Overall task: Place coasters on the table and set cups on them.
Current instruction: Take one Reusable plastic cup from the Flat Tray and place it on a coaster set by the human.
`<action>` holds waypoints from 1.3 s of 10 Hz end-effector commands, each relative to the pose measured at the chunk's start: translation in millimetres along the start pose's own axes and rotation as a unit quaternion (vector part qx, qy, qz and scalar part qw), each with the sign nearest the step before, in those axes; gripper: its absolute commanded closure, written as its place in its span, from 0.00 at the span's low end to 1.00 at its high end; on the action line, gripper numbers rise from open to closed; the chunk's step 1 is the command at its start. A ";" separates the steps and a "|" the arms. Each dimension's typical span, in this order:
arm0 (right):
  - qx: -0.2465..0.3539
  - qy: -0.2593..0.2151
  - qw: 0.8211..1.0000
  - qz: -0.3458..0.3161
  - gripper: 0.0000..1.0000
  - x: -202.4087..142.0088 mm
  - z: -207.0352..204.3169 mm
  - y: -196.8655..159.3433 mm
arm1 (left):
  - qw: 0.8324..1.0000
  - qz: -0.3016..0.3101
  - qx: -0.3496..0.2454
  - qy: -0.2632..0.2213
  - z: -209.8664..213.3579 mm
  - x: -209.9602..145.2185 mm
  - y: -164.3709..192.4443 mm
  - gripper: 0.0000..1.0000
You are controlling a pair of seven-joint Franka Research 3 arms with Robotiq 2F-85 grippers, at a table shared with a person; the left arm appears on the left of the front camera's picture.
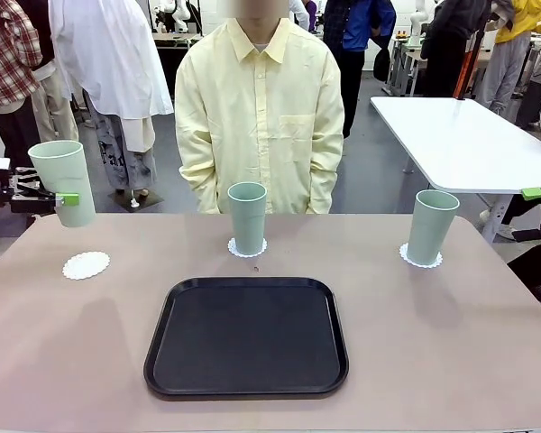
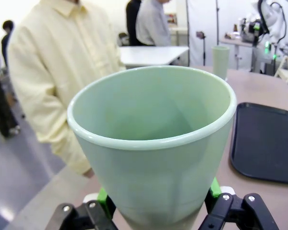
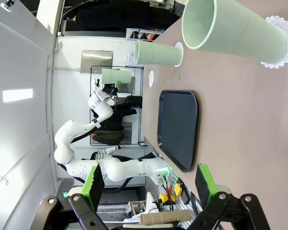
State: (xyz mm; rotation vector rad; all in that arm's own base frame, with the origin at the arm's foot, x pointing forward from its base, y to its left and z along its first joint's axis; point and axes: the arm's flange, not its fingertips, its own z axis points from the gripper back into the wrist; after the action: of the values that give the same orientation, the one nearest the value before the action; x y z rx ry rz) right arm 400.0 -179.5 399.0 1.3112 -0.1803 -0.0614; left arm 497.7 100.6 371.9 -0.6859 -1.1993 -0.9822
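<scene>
Two cups (image 1: 247, 217) (image 1: 431, 225) seated on coasters; third cup (image 1: 63, 182) clamped in left tool (image 1: 56, 199) above bare coaster (image 1: 86, 265) on bench (image 1: 451, 334). Right tool (image 3: 151, 184) spread, empty. Risk: off-centre drop tips cup (tall, narrow base).

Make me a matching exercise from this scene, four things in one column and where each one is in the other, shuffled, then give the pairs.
Things
1. middle cup
2. left cup
3. black tray
4. bare coaster

Places
A. held in the air by the left gripper
B. flat on the table, nearest the robot
C. standing on a coaster before the person
D. on the table with no cup on it

Pairs: 1-C, 2-A, 3-B, 4-D
</scene>
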 end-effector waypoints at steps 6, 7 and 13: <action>-0.001 -0.001 1.000 -0.005 0.00 -0.6 0.0 3.1 | 0.999 -0.027 -0.030 -0.019 -1.8 -20.3 8.1 0.15; -0.001 -0.001 1.000 -0.005 0.00 -0.6 0.0 3.1 | 0.999 -0.031 -0.037 -0.017 -4.3 -27.7 12.2 0.15; -0.001 -0.001 1.000 -0.005 0.00 -0.6 0.0 3.1 | 0.999 -0.028 -0.045 0.009 -2.6 -70.7 19.9 0.15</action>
State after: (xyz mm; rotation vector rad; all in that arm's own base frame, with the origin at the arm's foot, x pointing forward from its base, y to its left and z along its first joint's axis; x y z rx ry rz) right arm 400.0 -179.5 399.1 1.3112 -0.1803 -0.0614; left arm 510.4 116.9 305.9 -0.7162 -1.1639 -1.0539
